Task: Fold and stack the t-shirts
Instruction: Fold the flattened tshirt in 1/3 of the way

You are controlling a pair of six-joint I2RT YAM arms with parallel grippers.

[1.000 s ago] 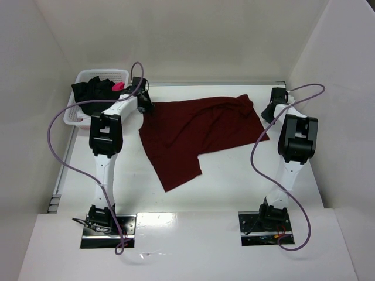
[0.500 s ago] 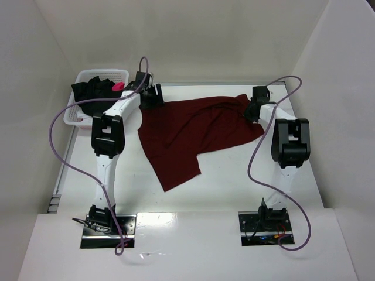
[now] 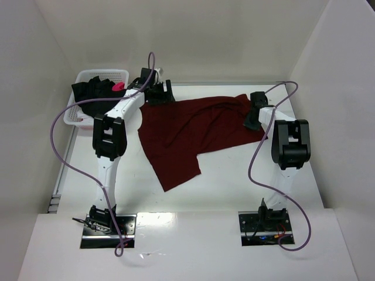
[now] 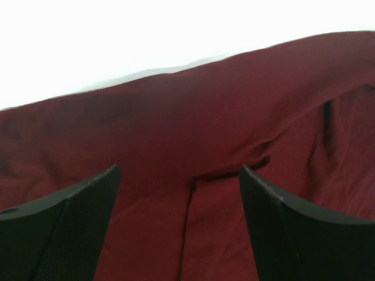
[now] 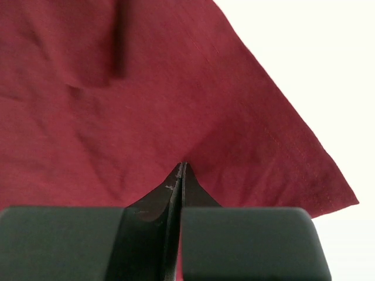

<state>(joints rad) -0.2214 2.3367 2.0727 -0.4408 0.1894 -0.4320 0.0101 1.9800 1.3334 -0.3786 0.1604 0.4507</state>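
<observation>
The maroon t-shirt (image 3: pixel 193 132) lies spread and creased on the white table, one part reaching toward the near side. My left gripper (image 3: pixel 158 93) hovers over its far left edge, open, with only creased cloth (image 4: pixel 193 134) between the fingers (image 4: pixel 88 205). My right gripper (image 3: pixel 253 120) is over the shirt's right part, shut, its tips (image 5: pixel 183 165) pointing at the cloth (image 5: pixel 146 88) near the hem corner; no cloth shows between them. The black t-shirt (image 3: pixel 94 92) with a pink mark (image 3: pixel 118 86) sits bunched in the basket.
A white mesh basket (image 3: pixel 73 117) stands at the far left of the table, beside the left arm. White walls close in the table at the back and on both sides. Purple cables loop off both arms.
My left gripper opened and slid right along the shirt's far edge. My right gripper shut and swung left from the table's right side onto the shirt's right part.
</observation>
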